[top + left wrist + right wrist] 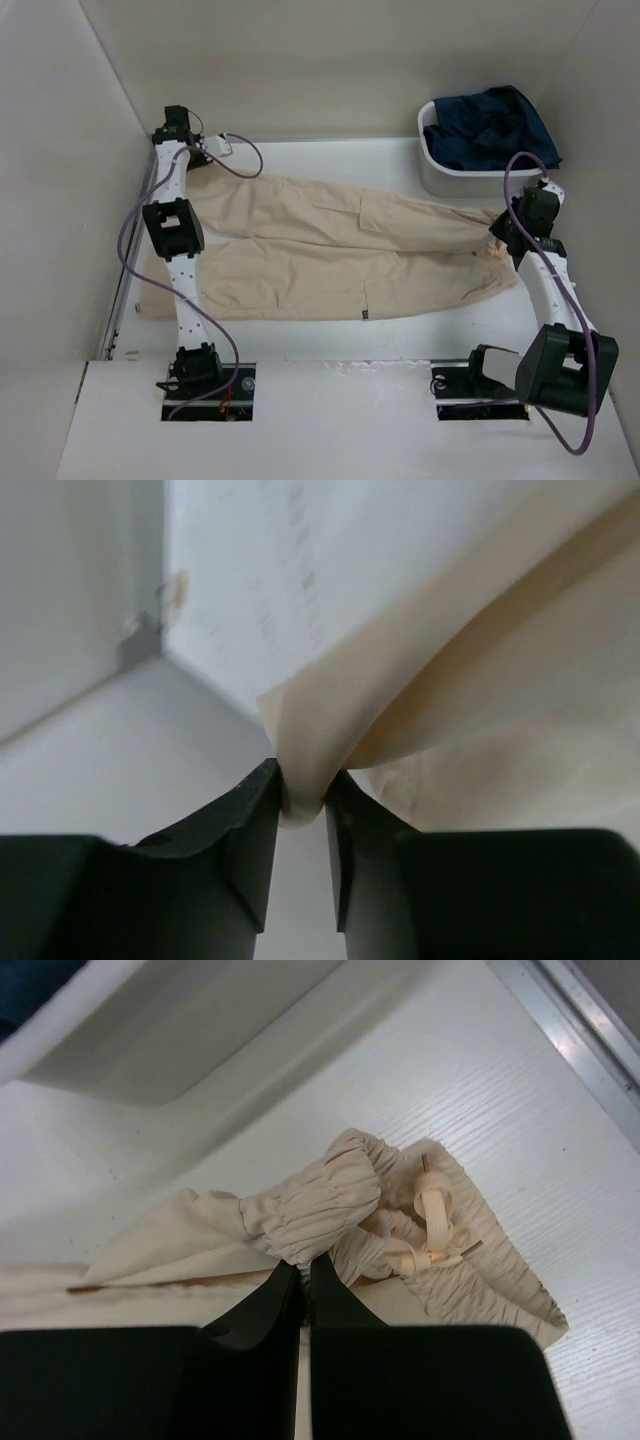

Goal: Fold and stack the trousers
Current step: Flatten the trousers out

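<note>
The trousers [330, 255] lie across the worktop [330, 335], waist end to the right, cuffs to the left, one leg behind the other. The left jaws grip the cloth's edge at the far left corner, and the right jaws pinch the gathered waistband at the right end. Behind the waistband, far right, stands a bin [440, 180] with bundled clothes [490, 125] in it.

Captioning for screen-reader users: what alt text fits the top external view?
Light beige trousers lie spread across a white table, the left gripper holding their far-left corner and the right gripper their gathered right end. A white bin of dark blue cloth stands at the far right.
</note>
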Robot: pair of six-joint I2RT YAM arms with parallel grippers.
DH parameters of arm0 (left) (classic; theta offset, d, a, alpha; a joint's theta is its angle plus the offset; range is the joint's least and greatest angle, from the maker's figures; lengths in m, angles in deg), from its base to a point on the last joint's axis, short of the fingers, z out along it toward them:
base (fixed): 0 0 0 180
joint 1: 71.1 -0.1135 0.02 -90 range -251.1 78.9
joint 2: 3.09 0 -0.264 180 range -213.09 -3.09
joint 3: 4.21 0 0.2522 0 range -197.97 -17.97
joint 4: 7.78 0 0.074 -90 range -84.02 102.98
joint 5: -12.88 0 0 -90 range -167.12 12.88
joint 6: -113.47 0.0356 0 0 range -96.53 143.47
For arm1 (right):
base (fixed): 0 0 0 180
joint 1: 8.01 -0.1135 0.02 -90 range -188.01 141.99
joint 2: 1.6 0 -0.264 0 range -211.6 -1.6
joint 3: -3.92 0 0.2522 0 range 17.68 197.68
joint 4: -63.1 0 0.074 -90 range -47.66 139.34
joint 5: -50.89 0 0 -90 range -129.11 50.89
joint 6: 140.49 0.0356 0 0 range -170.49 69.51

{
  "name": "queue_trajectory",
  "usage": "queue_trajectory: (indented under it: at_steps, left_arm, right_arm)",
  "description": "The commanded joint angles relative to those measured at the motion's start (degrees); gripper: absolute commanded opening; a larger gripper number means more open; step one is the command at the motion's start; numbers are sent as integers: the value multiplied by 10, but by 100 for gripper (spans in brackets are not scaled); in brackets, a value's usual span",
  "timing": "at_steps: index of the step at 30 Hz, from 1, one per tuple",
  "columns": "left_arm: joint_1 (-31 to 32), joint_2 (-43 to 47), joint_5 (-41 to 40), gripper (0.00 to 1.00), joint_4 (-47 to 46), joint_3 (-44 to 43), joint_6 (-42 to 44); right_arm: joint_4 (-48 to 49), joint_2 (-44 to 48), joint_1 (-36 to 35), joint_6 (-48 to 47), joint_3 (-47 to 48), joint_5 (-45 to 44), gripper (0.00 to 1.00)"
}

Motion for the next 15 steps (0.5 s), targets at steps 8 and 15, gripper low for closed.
queue_trajectory:
  at_steps: [8, 15]
  left_arm:
    - [-5, 100, 54, 57, -191, 186, -5]
    - [-12, 68, 77, 64, -183, 139, -1]
  right_arm:
    - [18, -46, -25, -5, 40, -42, 18]
    - [1, -88, -25, 4, 75, -50, 61]
